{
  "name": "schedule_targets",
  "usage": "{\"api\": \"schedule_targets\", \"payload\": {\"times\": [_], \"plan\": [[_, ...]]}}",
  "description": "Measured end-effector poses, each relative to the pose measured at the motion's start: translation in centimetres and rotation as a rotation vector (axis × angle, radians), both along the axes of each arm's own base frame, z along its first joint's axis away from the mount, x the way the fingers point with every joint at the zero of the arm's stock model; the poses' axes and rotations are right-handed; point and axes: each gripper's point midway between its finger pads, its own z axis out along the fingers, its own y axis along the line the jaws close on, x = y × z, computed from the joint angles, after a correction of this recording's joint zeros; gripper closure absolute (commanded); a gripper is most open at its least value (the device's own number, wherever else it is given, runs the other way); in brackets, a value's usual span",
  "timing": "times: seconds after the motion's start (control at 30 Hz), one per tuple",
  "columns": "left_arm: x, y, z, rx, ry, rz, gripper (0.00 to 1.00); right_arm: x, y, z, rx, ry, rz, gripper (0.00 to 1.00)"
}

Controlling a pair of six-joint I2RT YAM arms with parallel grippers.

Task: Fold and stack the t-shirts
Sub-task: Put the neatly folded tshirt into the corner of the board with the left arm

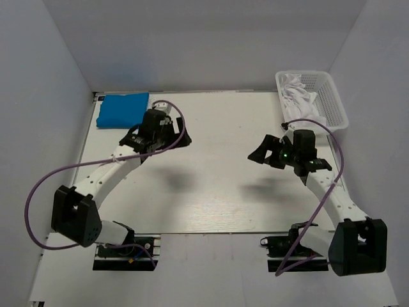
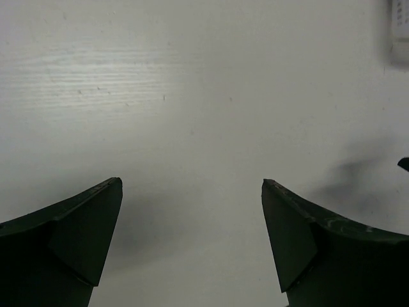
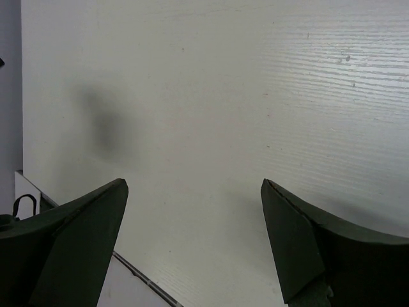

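A folded blue t-shirt (image 1: 123,109) lies flat at the upper left of the overhead frame, on the far left corner of the pale surface (image 1: 211,192). It is a tidy rectangle with its long axis running left to right across the frame and its short sides facing the frame's left and right edges. Which end is the collar cannot be told.

At the upper right of the same frame stands a white mesh basket (image 1: 335,105). Crumpled white garments (image 1: 297,93) are heaped in it with no clear direction, filling mostly the basket's left and upper part.

The left hand (image 1: 155,139) hovers just below and to the right of the blue t-shirt, close to it but not touching. Its wrist view shows the left hand (image 2: 192,181) released, its two dark fingers (image 2: 83,224) spread wide, with only bare surface between them.

The right hand (image 1: 262,150) hangs right of centre, below and left of the basket and apart from it, pointing toward the frame's left. Its own view shows the right hand (image 3: 193,181) also released, fingers (image 3: 307,236) wide apart over bare surface and holding nothing.

The two hands are well apart from each other.
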Motion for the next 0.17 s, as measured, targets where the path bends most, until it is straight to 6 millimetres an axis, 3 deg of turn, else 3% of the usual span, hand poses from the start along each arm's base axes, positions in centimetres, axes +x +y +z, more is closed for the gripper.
{"api": "schedule_targets", "payload": {"times": [0.07,0.17], "plan": [[-1.5,-0.5,-0.7,-0.014,0.023,-0.01,0.0,-0.3,0.0,0.2,0.003,-0.02,0.001,0.1],[-1.9,-1.7,-0.5,-0.03,0.018,-0.029,0.0,-0.7,0.0,0.5,0.009,-0.06,0.004,0.1]]}}
